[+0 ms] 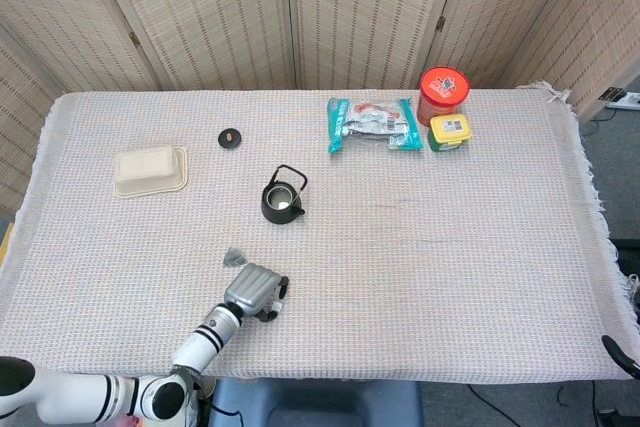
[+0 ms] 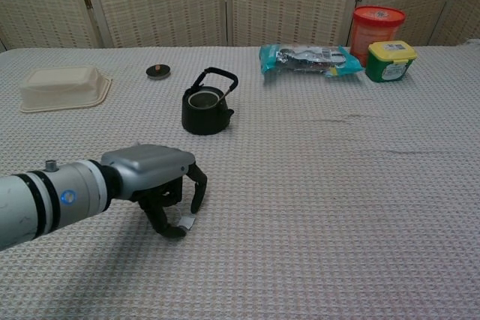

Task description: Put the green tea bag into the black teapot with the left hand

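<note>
Tea bag's tag lies at the left hand's (image 2: 157, 181) curled fingertips (image 2: 174, 231).

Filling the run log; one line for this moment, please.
left hand: fingers curled over white tag, grip unclear | black teapot: open, upright | lid: on table | right hand: partly seen at right edge

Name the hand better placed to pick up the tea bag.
Left. The left hand is curled right over the small white tag on the cloth; the right hand shows only at the right edge of the head view.
</note>
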